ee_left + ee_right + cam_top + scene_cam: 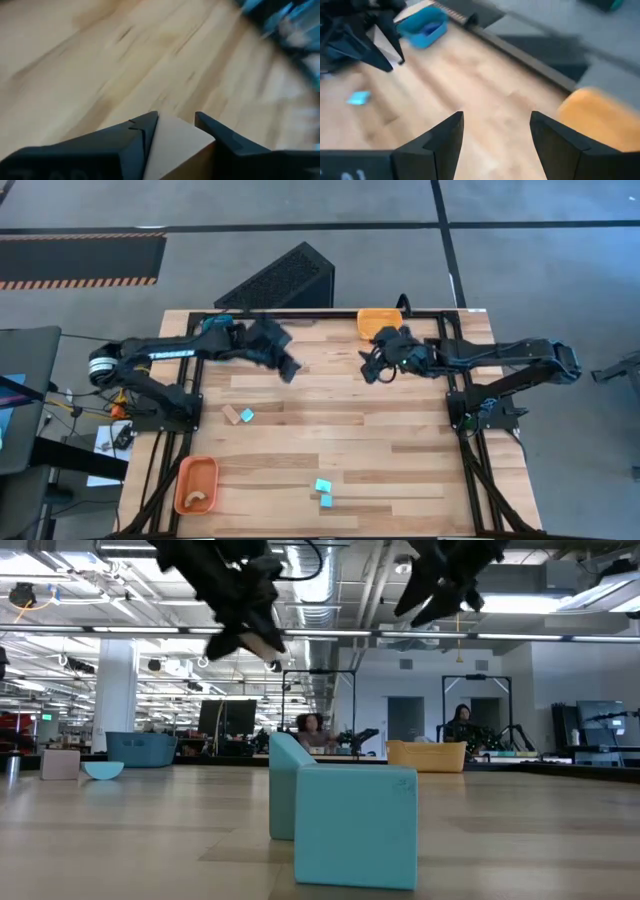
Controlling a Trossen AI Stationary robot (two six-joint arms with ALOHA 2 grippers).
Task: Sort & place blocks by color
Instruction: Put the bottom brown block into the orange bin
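left gripper (175,125) clamped on tan block (172,145), upper centre-left of high view | right gripper (495,135) apart, empty, near yellow tray (378,321) upper centre | cyan blocks (322,492) bottom centre | advice: carry level to orange tray (195,484), lower left, release low

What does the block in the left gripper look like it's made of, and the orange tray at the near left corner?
Block in the left gripper: pale tan, matte, sharp-edged, likely bare wood. Orange tray: smooth, evenly coloured, rounded rim, probably moulded plastic.
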